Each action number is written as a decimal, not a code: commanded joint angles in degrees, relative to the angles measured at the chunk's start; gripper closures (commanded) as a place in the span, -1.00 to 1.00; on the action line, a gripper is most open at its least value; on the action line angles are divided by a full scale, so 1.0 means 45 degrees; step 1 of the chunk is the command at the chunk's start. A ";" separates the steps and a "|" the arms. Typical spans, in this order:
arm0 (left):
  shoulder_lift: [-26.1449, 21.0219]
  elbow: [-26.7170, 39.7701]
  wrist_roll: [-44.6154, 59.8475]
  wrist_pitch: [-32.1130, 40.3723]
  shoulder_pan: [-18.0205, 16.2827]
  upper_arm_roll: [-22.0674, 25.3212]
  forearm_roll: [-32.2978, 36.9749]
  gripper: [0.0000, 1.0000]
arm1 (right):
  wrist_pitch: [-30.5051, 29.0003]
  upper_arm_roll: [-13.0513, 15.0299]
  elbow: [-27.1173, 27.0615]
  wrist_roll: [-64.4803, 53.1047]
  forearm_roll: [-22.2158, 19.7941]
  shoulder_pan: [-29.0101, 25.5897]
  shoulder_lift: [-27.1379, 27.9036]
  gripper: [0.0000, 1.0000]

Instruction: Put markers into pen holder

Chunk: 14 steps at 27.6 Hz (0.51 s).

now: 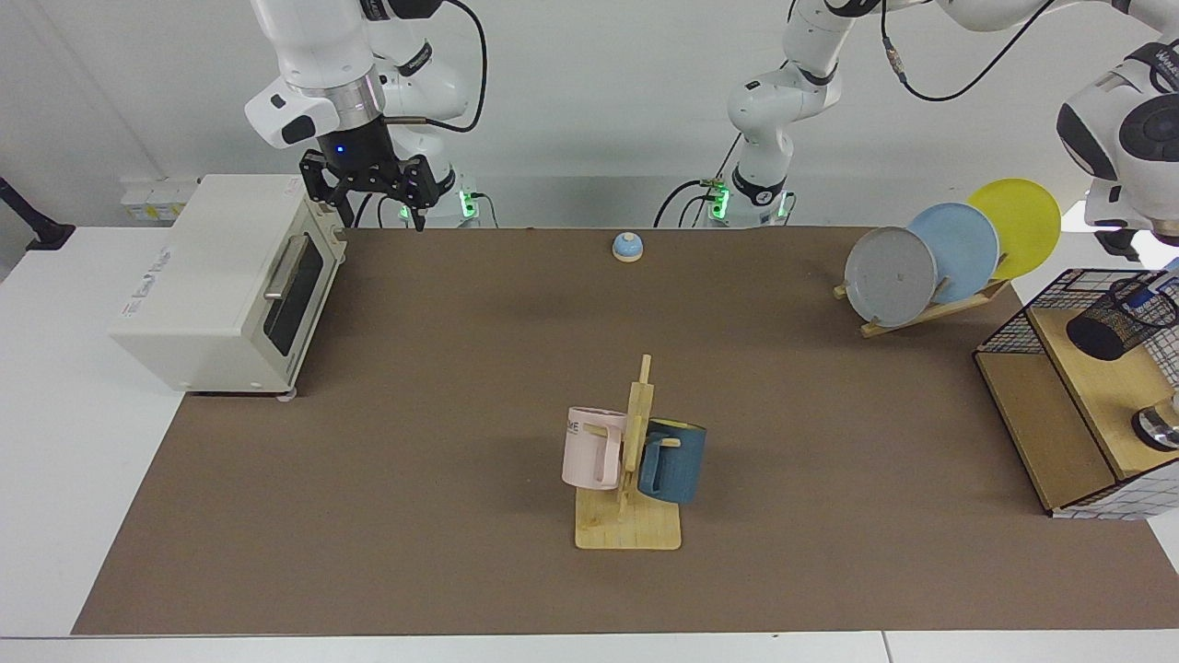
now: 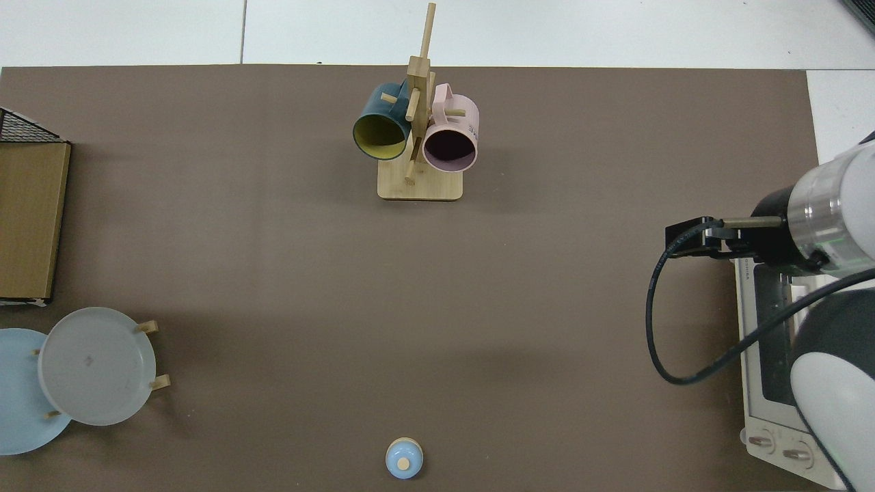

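The pen holder (image 1: 1116, 320), a black mesh cup, stands on the top wooden shelf of the wire rack (image 1: 1022, 405) at the facing view's right edge. A slim white and blue piece, the marker (image 1: 1140, 296), shows at the holder's mouth. The left arm's wrist (image 1: 1119, 129) hangs above the holder, and the left gripper is cut off by that view's right edge. My right gripper (image 1: 382, 219) waits open and empty beside the toaster oven. In the top view the right arm (image 2: 820, 232) is at the right, and holder and marker are out of view.
A white toaster oven (image 1: 221, 285) stands at the facing view's left. A wooden mug tree (image 1: 631, 497) with a pink and a blue mug is mid-table. A plate rack (image 1: 930, 308) holds grey, blue and yellow plates. A small blue bell (image 1: 627, 247) sits at the far edge.
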State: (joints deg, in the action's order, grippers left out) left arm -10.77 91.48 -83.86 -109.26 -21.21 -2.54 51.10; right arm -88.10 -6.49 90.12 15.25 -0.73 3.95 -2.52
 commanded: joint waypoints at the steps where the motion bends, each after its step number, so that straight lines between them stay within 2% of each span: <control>1: -0.0164 0.0237 0.0606 -0.0309 0.0220 0.0271 0.0051 1.00 | -0.0188 -0.0102 0.0170 0.0146 0.0064 -0.0175 -0.0181 -1.00; 14: -0.0517 0.0393 0.0686 -0.0719 0.0142 0.0271 0.0091 1.00 | -0.0188 -0.0102 0.0170 0.0146 0.0064 -0.0175 -0.0181 -1.00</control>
State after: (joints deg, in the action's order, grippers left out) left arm -13.14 92.00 -81.88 -110.53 -21.21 -2.35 51.13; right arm -88.10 -6.49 90.12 15.25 -0.73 3.95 -2.52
